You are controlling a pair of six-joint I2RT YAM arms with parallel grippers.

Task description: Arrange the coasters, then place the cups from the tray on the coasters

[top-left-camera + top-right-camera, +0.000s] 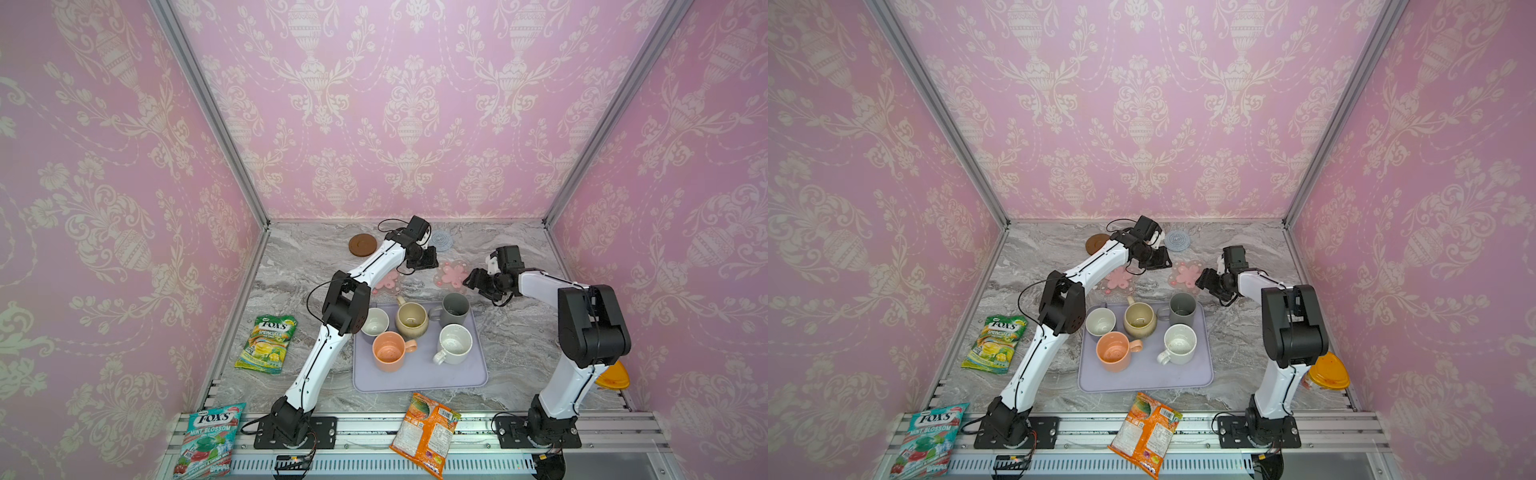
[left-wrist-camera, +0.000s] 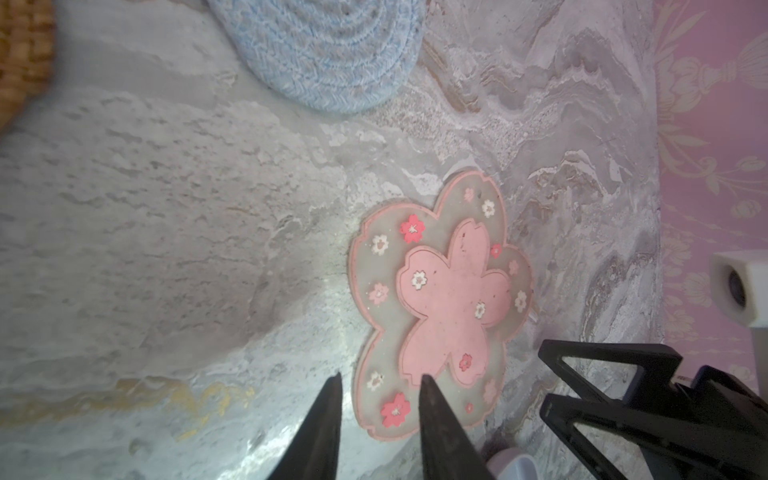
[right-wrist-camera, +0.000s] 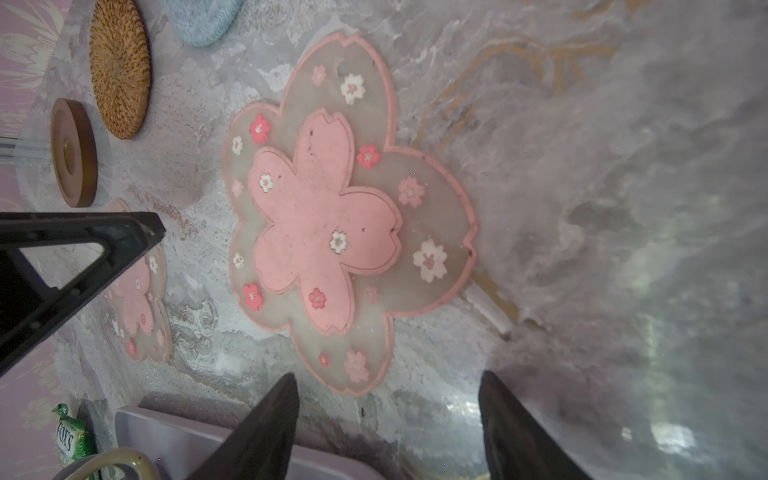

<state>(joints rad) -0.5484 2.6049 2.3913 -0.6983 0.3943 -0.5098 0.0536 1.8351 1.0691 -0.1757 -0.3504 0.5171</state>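
Right gripper, jaws wide and empty, points at a pink-flower coaster lying flat on the marble tabletop just ahead of its fingertips. Left gripper, jaws narrow and empty, faces the same coaster from the opposite side, offset toward one petal edge. The coaster, flower-shaped with no long axis, lies between the two tools, probably nearer the right one; the five cups stand on the tray, untouched.
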